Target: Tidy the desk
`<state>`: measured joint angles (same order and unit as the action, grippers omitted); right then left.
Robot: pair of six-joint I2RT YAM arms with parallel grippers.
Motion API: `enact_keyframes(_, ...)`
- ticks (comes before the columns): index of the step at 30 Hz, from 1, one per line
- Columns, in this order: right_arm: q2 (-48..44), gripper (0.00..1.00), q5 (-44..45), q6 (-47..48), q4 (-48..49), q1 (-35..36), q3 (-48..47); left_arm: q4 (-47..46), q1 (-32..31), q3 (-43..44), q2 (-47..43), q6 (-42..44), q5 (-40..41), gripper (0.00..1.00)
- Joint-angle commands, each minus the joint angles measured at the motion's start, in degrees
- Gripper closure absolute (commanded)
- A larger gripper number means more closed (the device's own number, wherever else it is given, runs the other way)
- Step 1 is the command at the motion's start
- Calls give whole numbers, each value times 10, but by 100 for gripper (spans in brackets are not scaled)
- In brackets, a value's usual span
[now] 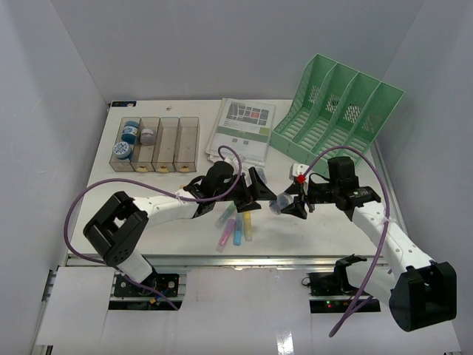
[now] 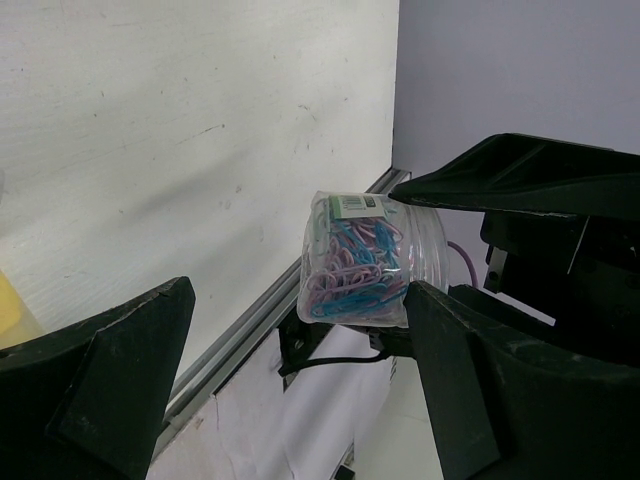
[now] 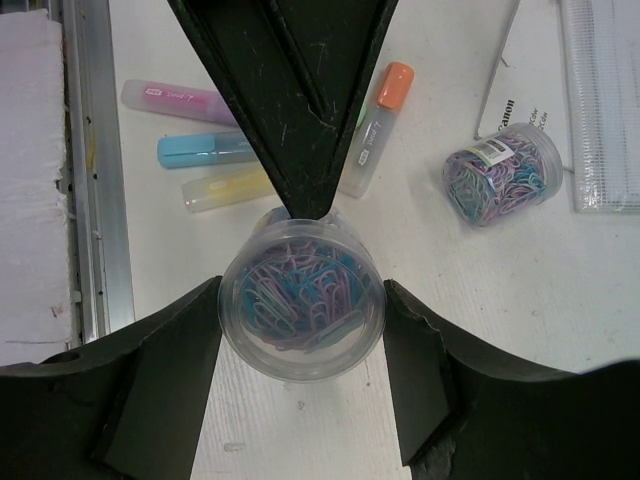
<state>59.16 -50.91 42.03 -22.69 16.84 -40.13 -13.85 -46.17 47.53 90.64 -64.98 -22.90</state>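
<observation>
Right end effector clamps a jar of paper clips above the white tabletop. Left end effector gapes wide; grey walls around.

Item inspected: the worktop, a large flat rectangular slab with a matte white finish. It lies level, its long sides running left to right. A silver metal rail runs the full length of its near edge, flush with the slab. Pale walls enclose it on the left, far and right sides. Seen close in the left wrist view, the worktop carries faint grey scuffs and short scratch marks. No cracks, stains or warping are visible. The near strip by the rail has highlighters lying on it.
</observation>
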Motion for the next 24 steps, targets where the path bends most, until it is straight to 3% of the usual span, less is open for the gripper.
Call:
enact_keyframes(1,-16,81,-55,-10,26,13,7,-31,-16,18,-60,2,36,2)
enact_keyframes(13,-43,82,-65,-19,28,13,6,0,-15,-10,-110,17,103,2)
enact_keyframes(24,-33,82,-74,-36,42,13,-5,0,-16,14,-61,38,38,2)
